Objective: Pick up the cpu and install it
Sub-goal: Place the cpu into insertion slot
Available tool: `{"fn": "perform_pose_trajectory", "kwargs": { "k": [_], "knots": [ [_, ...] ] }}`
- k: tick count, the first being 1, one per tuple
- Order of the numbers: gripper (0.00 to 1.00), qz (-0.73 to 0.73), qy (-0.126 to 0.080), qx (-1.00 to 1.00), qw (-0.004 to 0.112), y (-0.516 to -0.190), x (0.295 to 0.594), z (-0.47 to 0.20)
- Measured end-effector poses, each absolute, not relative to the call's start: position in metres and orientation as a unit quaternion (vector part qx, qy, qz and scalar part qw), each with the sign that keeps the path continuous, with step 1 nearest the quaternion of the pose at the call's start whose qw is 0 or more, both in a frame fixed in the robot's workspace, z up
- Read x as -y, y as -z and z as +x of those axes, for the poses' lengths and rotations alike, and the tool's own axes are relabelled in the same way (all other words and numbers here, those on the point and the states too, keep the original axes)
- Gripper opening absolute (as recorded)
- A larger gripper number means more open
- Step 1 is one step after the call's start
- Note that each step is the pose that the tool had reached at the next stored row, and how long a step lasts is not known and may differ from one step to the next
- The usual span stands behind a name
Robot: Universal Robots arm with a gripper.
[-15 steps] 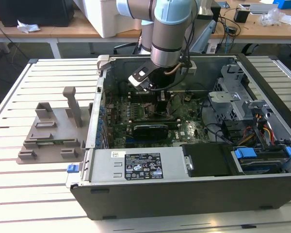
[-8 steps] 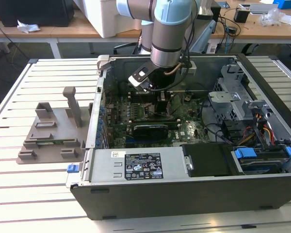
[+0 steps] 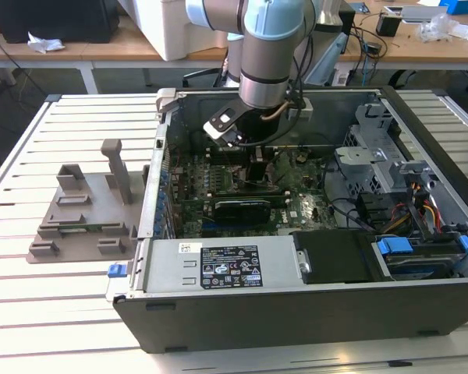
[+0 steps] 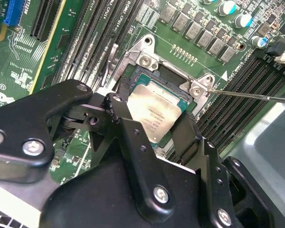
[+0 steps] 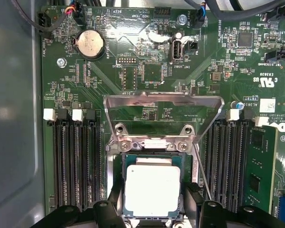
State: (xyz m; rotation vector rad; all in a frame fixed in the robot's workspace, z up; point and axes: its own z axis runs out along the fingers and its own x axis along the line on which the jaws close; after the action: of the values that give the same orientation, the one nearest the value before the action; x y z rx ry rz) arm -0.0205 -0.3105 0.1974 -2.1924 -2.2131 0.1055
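- I see the arm [image 3: 269, 47] reaching down into the open computer case [image 3: 296, 319] on the bench [image 3: 62, 312], and it stands right over the socket [image 5: 113, 166] on the green board.
- The cpu [image 5: 152, 186] lies flat inside the socket, silvery top up, its edges square with the socket's frame.
- My claw [image 4: 151, 111] is down at the socket. Its black fingers [image 4: 130, 140] stand on two opposite sides of the cpu but are still open, so I read it as not yet pinching the chip.
- The metal load plate [image 5: 164, 100] is swung open and stands up from the socket's hinged end, clear of the cpu.
- A thin lever rod [image 5: 203, 176] runs along one side of the socket, just beside it.
- Rows of memory slots [image 5: 73, 161] flank the socket on both sides.
- A coin battery [image 5: 91, 42] sits on the board beyond the load plate, well apart from the socket.
- A grey plastic tray [image 3: 78, 226] with upright posts rests on the bench outside the case, far from the socket.
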Motion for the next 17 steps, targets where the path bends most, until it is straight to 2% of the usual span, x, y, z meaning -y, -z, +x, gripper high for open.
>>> {"fn": "perform_pose_trajectory", "kwargs": {
  "k": [15, 16, 17],
  "knots": [
    [0.62, -0.703, -0.034, 0.71, 0.012, -0.2027, 0.3065, -0.0208],
    [0.61, -0.703, -0.034, 0.71, 0.012, -0.2028, 0.3065, -0.0208],
    [0.53, -0.703, -0.034, 0.71, 0.012, -0.2028, 0.3065, -0.0208]
  ]
}}
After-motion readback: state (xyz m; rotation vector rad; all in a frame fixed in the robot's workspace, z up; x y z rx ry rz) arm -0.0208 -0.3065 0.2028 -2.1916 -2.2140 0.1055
